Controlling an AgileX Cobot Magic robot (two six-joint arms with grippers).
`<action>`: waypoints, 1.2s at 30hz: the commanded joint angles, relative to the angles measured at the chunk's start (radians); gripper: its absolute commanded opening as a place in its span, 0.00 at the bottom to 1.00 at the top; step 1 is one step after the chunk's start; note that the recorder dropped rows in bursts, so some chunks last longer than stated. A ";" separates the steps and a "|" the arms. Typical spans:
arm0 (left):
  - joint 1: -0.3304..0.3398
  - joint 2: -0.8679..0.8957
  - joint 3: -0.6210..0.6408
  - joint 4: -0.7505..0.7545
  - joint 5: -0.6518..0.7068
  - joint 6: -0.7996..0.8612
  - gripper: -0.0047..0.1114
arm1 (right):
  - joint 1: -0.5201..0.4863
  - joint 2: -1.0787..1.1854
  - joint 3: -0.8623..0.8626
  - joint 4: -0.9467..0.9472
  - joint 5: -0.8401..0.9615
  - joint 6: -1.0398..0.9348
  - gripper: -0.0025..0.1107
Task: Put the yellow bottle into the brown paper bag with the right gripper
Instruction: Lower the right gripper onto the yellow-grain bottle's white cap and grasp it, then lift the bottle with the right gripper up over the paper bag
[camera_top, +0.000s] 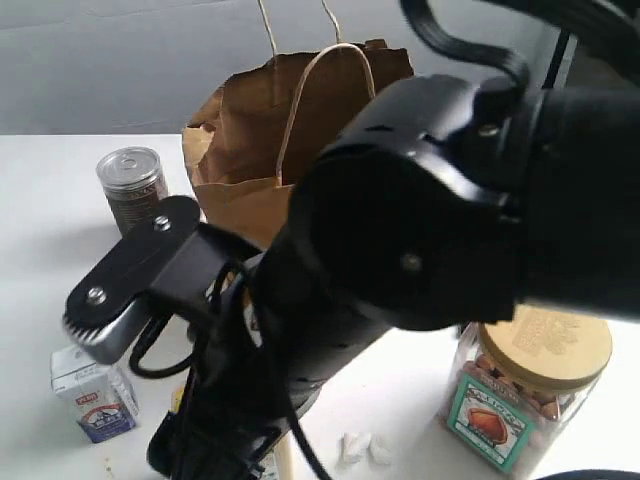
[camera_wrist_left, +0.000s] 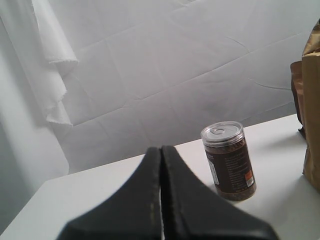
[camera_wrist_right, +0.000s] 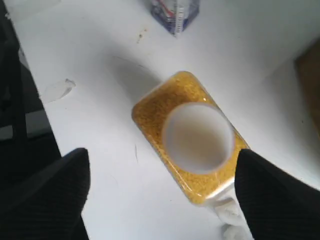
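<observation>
The yellow bottle (camera_wrist_right: 186, 137) stands upright on the white table, seen from straight above: round white cap (camera_wrist_right: 198, 136) over yellow grains. My right gripper (camera_wrist_right: 162, 160) hangs open over it, one black finger (camera_wrist_right: 55, 195) well off one side and the other (camera_wrist_right: 272, 192) close by the bottle's far corner, neither touching. In the exterior view the right arm's finger plate (camera_top: 130, 265) and bulky black body hide the bottle. The brown paper bag (camera_top: 270, 130) stands open behind the arm. My left gripper (camera_wrist_left: 161, 150) is shut on nothing, above the table.
A brown can with a silver lid (camera_top: 132, 187) (camera_wrist_left: 228, 160) stands left of the bag. A small white-and-blue carton (camera_top: 95, 392) (camera_wrist_right: 175, 12) sits front left. The tan-lidded jar (camera_top: 525, 385) stands front right, with white scraps (camera_top: 362, 447) near it.
</observation>
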 joint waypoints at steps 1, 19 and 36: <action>-0.004 -0.002 0.005 -0.004 -0.006 -0.005 0.04 | 0.011 0.056 -0.035 0.003 0.026 -0.213 0.68; -0.004 -0.002 0.005 -0.004 -0.006 -0.005 0.04 | 0.007 0.210 -0.035 -0.126 -0.050 -0.155 0.02; -0.004 -0.002 0.005 -0.004 -0.006 -0.005 0.04 | 0.039 -0.104 0.014 -0.154 -0.652 -0.028 0.02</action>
